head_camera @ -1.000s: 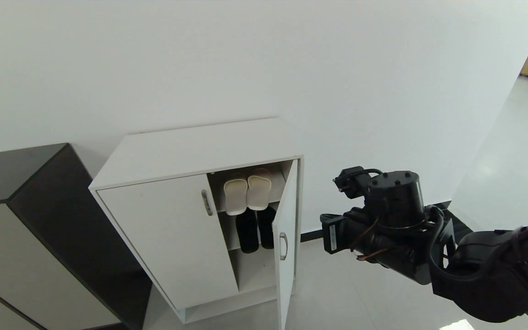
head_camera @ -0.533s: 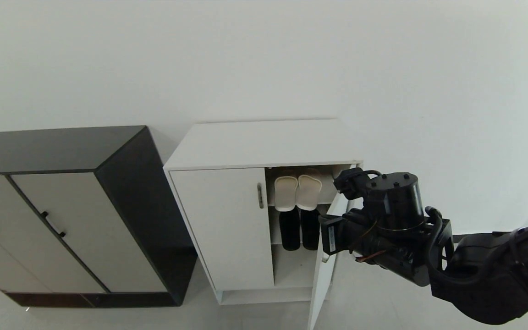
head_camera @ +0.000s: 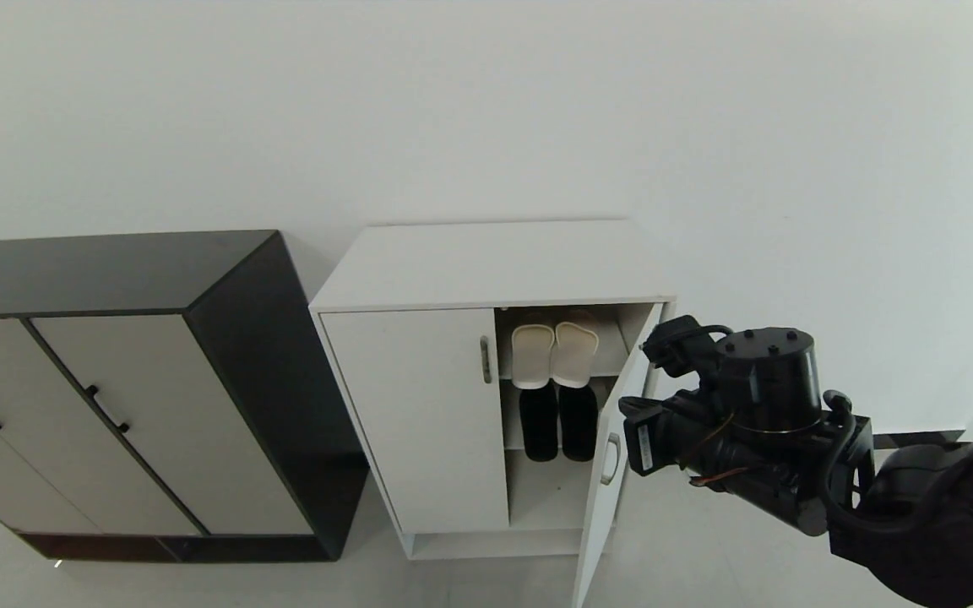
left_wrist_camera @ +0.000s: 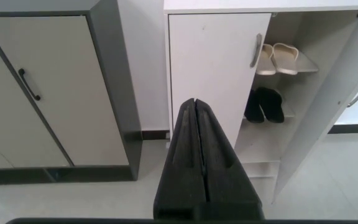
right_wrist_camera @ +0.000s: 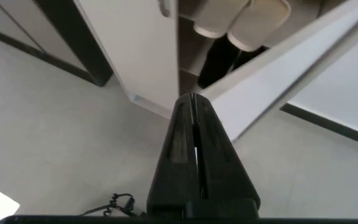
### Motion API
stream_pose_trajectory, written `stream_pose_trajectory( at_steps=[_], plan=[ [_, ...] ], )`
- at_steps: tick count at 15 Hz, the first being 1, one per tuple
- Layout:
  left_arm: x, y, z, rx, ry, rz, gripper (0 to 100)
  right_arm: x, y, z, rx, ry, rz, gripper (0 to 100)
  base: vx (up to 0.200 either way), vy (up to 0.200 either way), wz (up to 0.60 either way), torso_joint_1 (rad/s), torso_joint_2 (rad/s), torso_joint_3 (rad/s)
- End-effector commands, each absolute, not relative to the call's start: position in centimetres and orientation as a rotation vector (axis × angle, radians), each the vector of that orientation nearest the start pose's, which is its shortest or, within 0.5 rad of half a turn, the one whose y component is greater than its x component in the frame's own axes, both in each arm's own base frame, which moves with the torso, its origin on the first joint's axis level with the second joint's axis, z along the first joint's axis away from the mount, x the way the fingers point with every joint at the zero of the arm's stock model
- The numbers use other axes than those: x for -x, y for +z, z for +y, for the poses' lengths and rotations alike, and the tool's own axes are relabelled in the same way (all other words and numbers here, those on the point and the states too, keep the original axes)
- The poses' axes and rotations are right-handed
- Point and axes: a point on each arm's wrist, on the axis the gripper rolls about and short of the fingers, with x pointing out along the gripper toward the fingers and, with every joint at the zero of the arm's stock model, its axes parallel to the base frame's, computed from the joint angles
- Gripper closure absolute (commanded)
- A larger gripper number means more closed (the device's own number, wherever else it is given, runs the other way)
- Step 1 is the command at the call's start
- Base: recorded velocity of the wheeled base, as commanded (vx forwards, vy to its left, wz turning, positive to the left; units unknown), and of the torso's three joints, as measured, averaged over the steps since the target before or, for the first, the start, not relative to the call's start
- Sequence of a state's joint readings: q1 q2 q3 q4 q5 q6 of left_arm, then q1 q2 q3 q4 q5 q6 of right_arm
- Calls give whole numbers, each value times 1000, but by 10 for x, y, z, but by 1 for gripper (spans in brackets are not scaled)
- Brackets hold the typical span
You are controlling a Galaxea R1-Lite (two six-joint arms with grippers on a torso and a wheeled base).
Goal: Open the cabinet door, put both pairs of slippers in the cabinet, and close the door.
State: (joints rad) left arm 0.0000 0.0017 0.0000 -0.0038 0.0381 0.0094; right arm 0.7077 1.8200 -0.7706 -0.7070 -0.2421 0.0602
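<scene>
White cabinet (head_camera: pixel 495 262): two doors. Left door (head_camera: pixel 419 414) shut; right door (head_camera: pixel 600 507) swung wide open, one metal handle on each.

Slippers: two pairs, four in all, both inside the open half.
- White slippers (head_camera: pixel 554 353): one pair, side by side on the upper shelf, ends overhanging its front edge.
- Black slippers (head_camera: pixel 560 422): one pair, on the shelf directly beneath. The bottom compartment holds nothing.

Right gripper (right_wrist_camera: pixel 192 98): fingers pressed together, nothing held, just beside the open door's edge (contact cannot be judged).

Left gripper (left_wrist_camera: pixel 195 102): fingers likewise together and empty, well back from the cabinet, facing its front.

Dark cabinet (head_camera: pixel 115 270): one, left of the white one, three pale doors, three black handles.
</scene>
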Motion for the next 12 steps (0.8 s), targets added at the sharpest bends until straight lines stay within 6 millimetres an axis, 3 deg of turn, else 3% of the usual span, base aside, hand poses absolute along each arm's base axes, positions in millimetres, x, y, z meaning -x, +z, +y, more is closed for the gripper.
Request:
stream_pose_trajectory(
  at_steps=[1,8,12],
  plan=[
    [23,76,1,-9,38,-1,100,-257,133,201,114,427,348,100,0,0,0,0,0,0],
    [23,76,1,-6,40,-3,100,-291,89,211,127,401,396,100,0,0,0,0,0,0],
    [23,76,1,-3,40,-3,100,-308,83,220,61,401,297,100,0,0,0,0,0,0]
  ],
)
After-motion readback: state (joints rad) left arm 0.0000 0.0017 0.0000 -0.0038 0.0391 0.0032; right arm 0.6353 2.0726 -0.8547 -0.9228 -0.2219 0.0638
